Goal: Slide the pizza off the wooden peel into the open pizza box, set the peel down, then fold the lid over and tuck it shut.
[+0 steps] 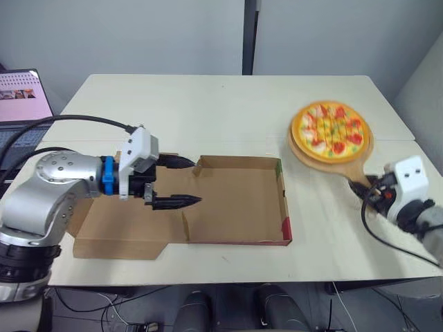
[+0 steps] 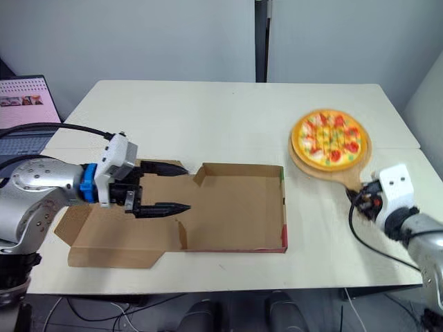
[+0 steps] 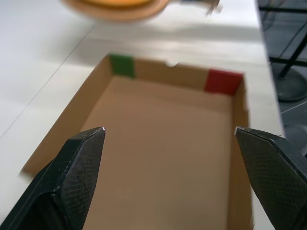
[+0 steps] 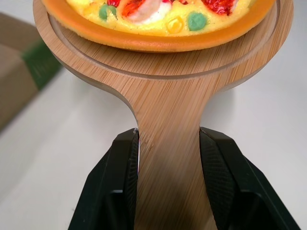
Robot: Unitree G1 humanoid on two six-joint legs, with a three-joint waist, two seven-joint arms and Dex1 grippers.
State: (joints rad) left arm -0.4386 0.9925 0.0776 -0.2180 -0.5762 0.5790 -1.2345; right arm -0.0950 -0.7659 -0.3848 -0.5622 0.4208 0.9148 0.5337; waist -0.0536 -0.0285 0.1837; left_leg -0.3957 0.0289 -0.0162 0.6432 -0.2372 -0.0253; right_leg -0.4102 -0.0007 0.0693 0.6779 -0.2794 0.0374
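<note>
Right gripper (image 4: 169, 139) clamped on peel (image 1: 348, 163) handle, right of box (image 1: 239, 207); pizza (image 1: 328, 128) on peel. Left gripper (image 1: 198, 182) spread wide over box's left edge, beside flat lid (image 1: 114, 232).

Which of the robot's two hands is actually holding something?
The right gripper: its fingers clamp the handle of the wooden peel, which carries the pizza. The left gripper is spread wide over the open pizza box, gripping nothing.

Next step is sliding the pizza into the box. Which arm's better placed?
Right. The right gripper is shut on the handle of the peel, with the pizza on it, to the right of the box. The left gripper is open over the box's left end, holding nothing.
</note>
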